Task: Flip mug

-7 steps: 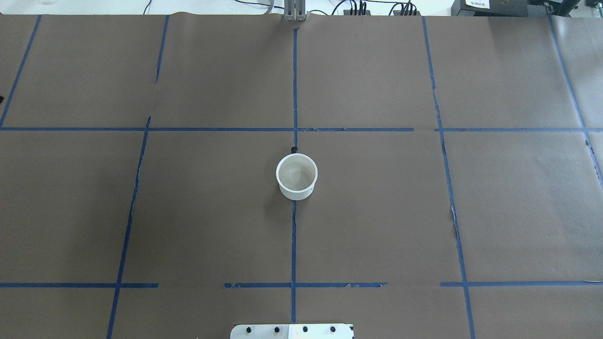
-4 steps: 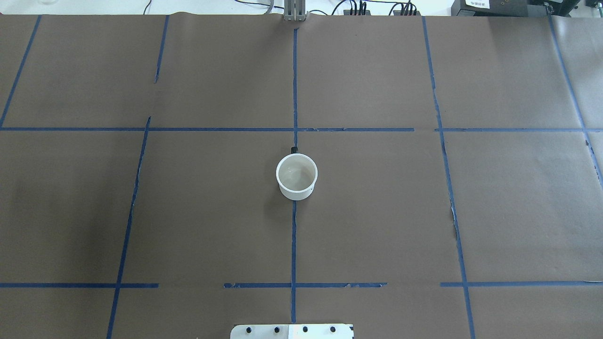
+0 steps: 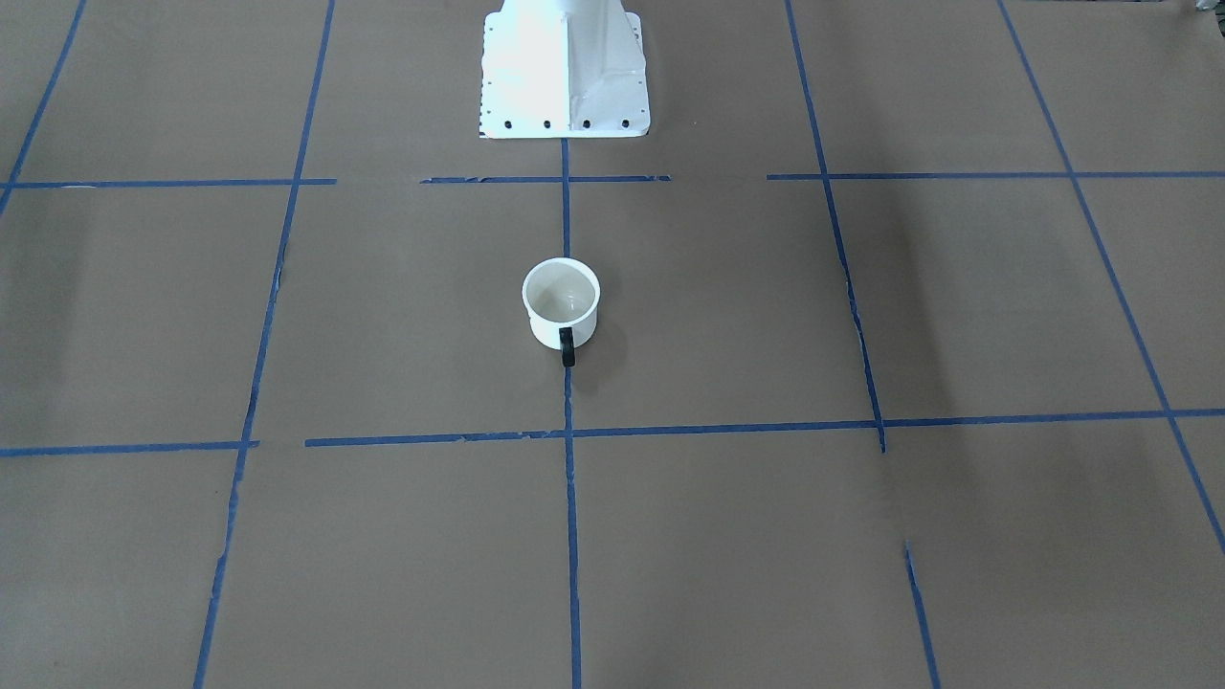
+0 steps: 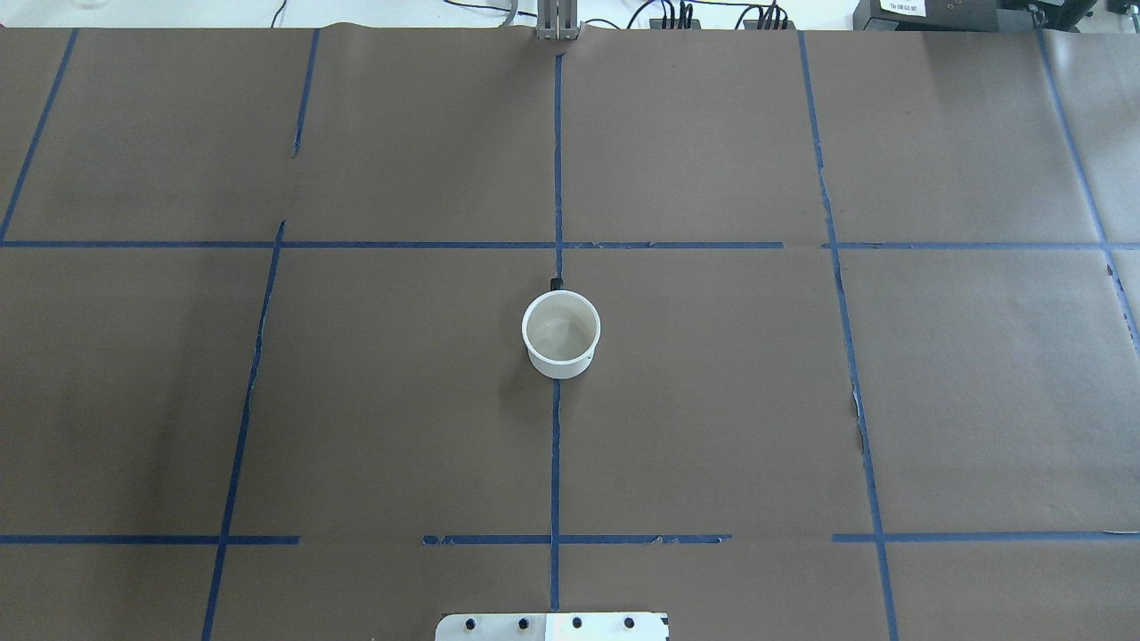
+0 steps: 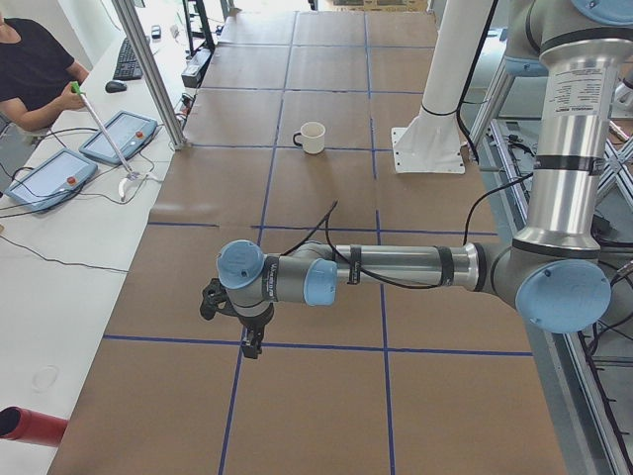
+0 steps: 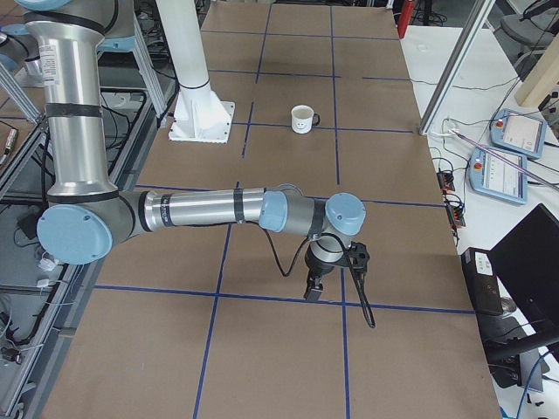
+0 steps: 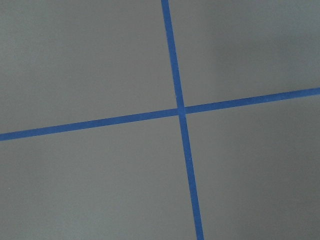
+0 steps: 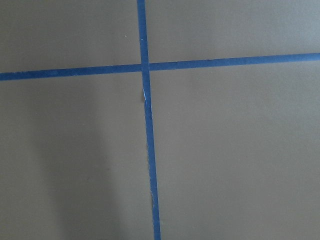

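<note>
The white mug (image 4: pixel 561 334) stands upright, mouth up, at the middle of the brown paper-covered table, with its black handle (image 3: pixel 567 350) pointing away from the robot's base. It also shows in the exterior left view (image 5: pixel 313 137), and in the exterior right view (image 6: pixel 302 119) with a black smiley face. My left gripper (image 5: pixel 250 346) hangs low over the table far to the mug's left. My right gripper (image 6: pixel 313 291) hangs low far to its right. Both show only in the side views, so I cannot tell if they are open or shut. The wrist views show only paper and blue tape.
The robot's white base plate (image 4: pixel 552 626) sits at the table's near edge. Blue tape lines (image 4: pixel 557 178) grid the paper. An operator (image 5: pixel 30 59) sits at a side table with control tablets (image 5: pixel 119 136). The control tablets (image 6: pixel 498 170) lie beside the table's far edge.
A small dark tip at the overhead view's left edge has gone out of view. The mug has not moved.
</note>
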